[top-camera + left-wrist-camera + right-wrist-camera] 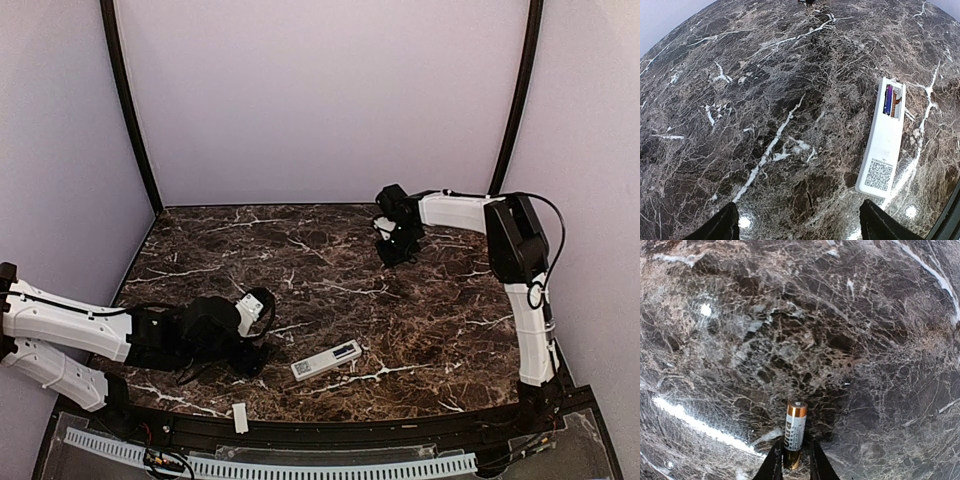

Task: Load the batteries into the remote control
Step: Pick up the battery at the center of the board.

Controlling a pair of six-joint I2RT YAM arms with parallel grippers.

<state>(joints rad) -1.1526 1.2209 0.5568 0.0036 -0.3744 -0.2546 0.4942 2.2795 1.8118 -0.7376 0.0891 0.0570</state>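
In the top view the remote control [327, 360] is seen lying on the dark marble bench [300, 250], lower centre of the frame, angled with its right end slightly higher. From the left wrist camera it is shown at the right of the frame, back side up, with a QR label [878, 175] at its near end and the battery compartment [892, 101] uncovered at its far end. A purple-toned battery [888, 99] is seated along the left side of that compartment. The left fingers [722, 225] are spread wide apart at the bottom corners of that view and nothing is held between them; the remote is found just beside the right-hand finger, not touched by it. Over at the upper right of the top view, well apart from the remote, a second battery [795, 432] with a copper-coloured top has its lower end between the right fingers [774, 462], which are still closing and do not grip it yet, standing upright in the wrist frame above the marble. Whether it touches the bench cannot be told. A short white strip [240, 417] is spotted at the bottom edge of the top view, lower left of the remote.
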